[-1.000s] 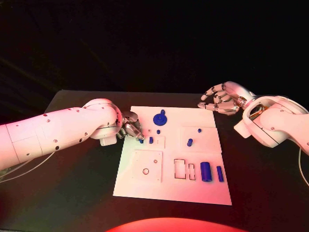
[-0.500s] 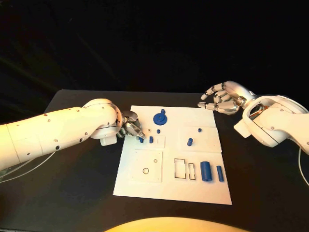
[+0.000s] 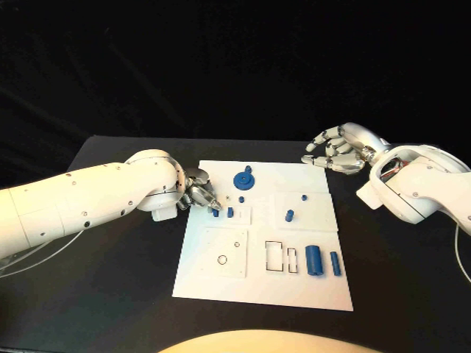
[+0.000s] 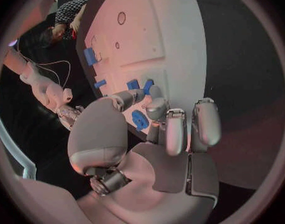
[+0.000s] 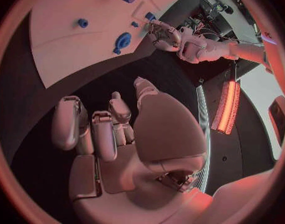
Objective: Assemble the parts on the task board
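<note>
1. The head view is evenly lit from above; the task board [image 3: 266,235] is bright against a dark worktop [image 3: 108,243].
2. Both wrist views are tinted pink, and straight edges are bent by fisheye distortion.

Robot lab: black table [image 3: 119,243], white task board [image 3: 259,287], dark backdrop

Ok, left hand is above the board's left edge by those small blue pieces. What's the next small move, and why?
Probably lower the left hand toward the small blue part below its fingertips. The fingers are close to it over the task board, though whether they grip it is unclear. The right hand hovers apart.
</note>
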{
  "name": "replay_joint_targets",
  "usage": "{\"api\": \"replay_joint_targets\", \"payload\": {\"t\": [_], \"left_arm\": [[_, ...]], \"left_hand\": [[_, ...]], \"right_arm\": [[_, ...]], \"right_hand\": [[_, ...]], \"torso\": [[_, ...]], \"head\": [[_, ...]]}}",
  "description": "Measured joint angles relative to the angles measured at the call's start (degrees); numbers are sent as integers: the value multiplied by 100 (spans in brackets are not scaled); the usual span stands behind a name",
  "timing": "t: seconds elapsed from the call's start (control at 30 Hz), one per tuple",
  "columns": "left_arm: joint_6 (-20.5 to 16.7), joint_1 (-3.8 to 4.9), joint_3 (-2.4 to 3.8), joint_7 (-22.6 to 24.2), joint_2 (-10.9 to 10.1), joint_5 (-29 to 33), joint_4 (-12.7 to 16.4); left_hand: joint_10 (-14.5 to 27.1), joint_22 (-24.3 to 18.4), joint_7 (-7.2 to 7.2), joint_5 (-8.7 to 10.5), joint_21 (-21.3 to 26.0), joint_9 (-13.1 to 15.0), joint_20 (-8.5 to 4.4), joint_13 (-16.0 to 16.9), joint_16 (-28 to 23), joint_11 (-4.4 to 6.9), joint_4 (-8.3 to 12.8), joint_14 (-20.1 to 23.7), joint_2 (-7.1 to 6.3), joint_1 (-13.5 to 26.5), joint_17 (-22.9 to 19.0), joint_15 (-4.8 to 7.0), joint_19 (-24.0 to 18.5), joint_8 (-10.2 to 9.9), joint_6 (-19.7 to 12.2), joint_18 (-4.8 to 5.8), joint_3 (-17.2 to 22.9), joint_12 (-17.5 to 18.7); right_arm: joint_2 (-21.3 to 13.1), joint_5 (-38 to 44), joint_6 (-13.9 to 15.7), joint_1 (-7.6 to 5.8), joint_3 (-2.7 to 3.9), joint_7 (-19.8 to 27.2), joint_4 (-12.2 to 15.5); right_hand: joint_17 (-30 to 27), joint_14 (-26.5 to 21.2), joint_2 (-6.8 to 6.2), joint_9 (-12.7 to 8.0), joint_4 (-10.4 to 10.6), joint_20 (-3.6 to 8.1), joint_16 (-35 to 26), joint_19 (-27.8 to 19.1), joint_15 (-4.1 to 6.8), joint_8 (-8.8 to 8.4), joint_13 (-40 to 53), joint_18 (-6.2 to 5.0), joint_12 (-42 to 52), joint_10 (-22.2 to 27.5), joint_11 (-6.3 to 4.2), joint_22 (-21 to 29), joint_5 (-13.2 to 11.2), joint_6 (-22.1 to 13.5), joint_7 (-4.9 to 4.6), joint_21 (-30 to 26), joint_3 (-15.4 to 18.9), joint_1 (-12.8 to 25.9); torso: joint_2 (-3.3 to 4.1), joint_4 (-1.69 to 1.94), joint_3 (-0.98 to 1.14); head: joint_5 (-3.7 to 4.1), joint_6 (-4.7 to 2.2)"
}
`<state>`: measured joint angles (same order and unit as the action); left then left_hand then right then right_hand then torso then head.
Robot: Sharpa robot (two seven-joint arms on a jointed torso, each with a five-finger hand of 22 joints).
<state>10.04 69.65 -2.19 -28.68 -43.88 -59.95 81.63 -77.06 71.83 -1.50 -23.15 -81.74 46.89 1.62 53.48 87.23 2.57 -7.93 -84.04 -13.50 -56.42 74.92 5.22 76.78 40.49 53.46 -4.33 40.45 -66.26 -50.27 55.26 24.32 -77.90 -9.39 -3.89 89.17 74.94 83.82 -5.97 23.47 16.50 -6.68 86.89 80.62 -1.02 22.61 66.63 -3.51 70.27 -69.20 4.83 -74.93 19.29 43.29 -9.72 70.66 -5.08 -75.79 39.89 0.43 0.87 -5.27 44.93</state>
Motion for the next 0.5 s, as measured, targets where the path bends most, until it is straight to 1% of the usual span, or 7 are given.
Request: {"api": "replay_joint_targets", "payload": {"t": [0.1, 0.23, 0.3, 0.37, 0.4, 0.5], "left_arm": [[0, -2, -1, -2, -5, -12, -6], [-3, -3, -2, -2, -8, -21, -9], [-7, -4, -2, -1, -8, -24, -11], [-9, -5, -2, 2, -8, -29, -11], [-11, -5, -2, 4, -8, -34, -12], [-15, -7, -2, 10, -11, -49, -11]], "left_hand": [[40, -26, 25, -2, 15, -7, 0, -46, -27, -22, -133, 0, -38, 38, 0, 0, 0, -38, 3, -1, -293, 41], [40, -34, 19, 19, 41, -7, 0, -67, -27, -23, -333, 0, -37, 37, 0, 0, 0, -71, 29, -1, -721, 64], [60, -34, 9, 19, 41, -7, 0, -67, -27, -42, -461, 0, -37, 37, 0, 0, 0, -83, 54, -1, -949, 65], [60, -34, 9, 63, 42, -7, 0, -67, -27, -42, -558, 0, -37, 37, 0, 0, 0, -84, 55, -1, -1091, 65], [60, -34, 10, 221, 41, -7, 0, -67, -27, -42, -653, 0, -52, 17, 0, 0, 0, -104, 56, 0, -1240, 65], [60, -34, 17, 420, 63, -7, 0, -63, -27, -42, -791, 0, -10, -67, -1, 0, 0, -133, 64, 0, -1416, 65]], "right_arm": [[-2, -1, 0, 0, 0, 0, 3], [-4, -1, 0, 2, 0, 1, 4], [-4, -1, 0, 2, 0, 1, 4], [-5, -1, 0, 2, 0, 2, 4], [-5, -1, 1, 3, 0, 2, 4], [-6, -1, 1, 5, 0, 3, 5]], "right_hand": [[0, 0, 0, 0, 0, 0, 0, 0, 0, 0, 0, 0, 0, 0, 0, 0, 0, 0, 0, 0, 0, 0], [0, 0, 0, 0, 0, 0, 0, 0, 0, 0, 0, 0, 0, 0, 0, 1, 0, 0, 0, 0, 0, 0], [-1, 0, 0, 0, 0, 0, 0, 0, 0, 0, 1, 0, 0, 0, 0, 1, 0, 0, 0, 0, 0, 0], [-1, 0, 0, 0, 0, 0, 0, 0, 0, 0, 0, 0, 0, 0, 0, 1, 0, 0, 0, 0, 0, 0], [-1, 0, 0, 0, 0, 0, 0, 0, 0, 0, 0, 0, 0, 0, 0, 1, 0, 0, 0, 0, 0, 0], [-1, 0, 0, 0, 0, 0, 0, 0, 0, 0, 0, 0, 0, 0, 0, 1, 0, 0, 0, 0, 0, 0]], "torso": [[0, 1, 0], [0, 0, 0], [0, 0, -1], [0, 0, -1], [0, 0, 0], [0, 0, 0]], "head": [[0, -4], [0, -8], [3, -9], [4, -8], [4, -8], [5, -8]]}}
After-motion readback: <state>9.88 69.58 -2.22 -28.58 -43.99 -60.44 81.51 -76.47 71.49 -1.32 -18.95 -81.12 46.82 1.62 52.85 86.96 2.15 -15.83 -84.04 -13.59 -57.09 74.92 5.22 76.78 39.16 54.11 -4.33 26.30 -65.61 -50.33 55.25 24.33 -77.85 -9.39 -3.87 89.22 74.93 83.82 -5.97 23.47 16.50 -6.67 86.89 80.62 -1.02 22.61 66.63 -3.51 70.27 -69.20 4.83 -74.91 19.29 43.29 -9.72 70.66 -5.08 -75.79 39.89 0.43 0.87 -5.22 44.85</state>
